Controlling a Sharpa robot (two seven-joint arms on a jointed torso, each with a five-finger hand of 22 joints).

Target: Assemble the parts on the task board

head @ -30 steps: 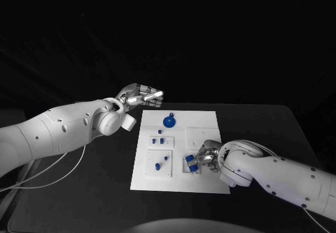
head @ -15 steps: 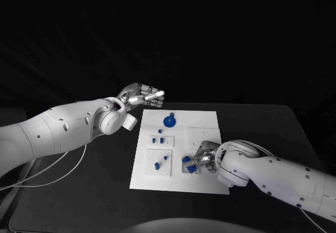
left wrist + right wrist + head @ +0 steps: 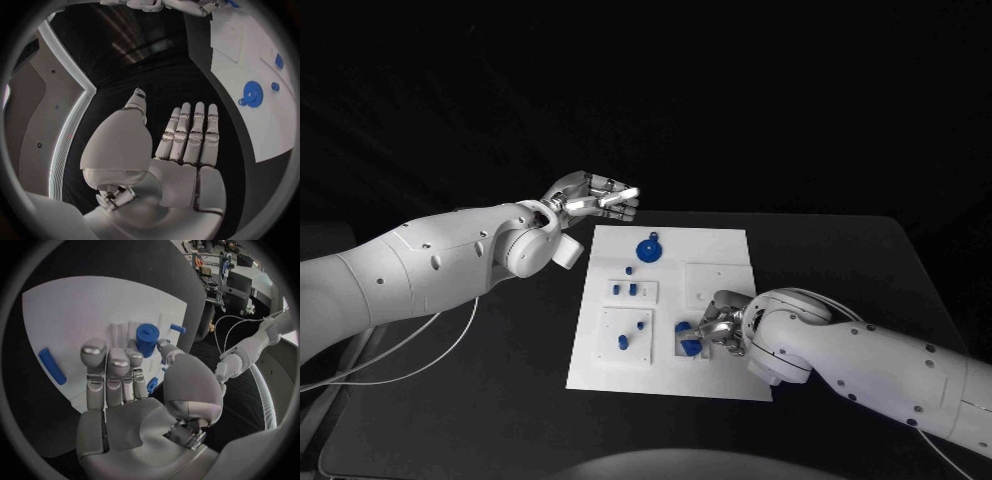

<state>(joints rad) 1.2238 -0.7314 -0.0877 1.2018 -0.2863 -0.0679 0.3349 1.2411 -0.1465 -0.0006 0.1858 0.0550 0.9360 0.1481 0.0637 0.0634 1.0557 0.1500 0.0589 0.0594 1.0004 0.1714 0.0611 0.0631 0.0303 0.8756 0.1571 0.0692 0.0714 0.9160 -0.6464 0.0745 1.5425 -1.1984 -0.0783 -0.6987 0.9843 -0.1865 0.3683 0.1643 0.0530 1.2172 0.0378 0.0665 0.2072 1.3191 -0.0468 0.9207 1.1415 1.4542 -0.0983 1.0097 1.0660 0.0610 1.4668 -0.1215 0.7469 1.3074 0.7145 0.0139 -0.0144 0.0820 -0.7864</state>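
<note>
The white task board [image 3: 718, 245] lies mid-table. Over its near right part my right hand [image 3: 720, 326] hangs low, thumb and fingers closed round a blue cylinder [image 3: 147, 339], whose blue ends show beside the fingers [image 3: 685, 327]. A blue bar [image 3: 52, 365] and a small blue peg [image 3: 178, 328] lie on the board [image 3: 75, 315] near it. My left hand [image 3: 596, 198] is raised beyond the board's far left corner, its fingers [image 3: 187, 135] straight and holding nothing. A blue toothed disc [image 3: 649, 249] sits near the board's far end.
Small blue pieces stand in a raised block [image 3: 630, 290] left of the board's centre, and another [image 3: 626, 341] sits in the near left block. The black table [image 3: 848, 270] runs on round the board. A white cable [image 3: 437, 345] hangs under my left arm.
My right hand has shifted slightly left across the board, the blue cylinder moving with it. The left hand has stayed where it was.
</note>
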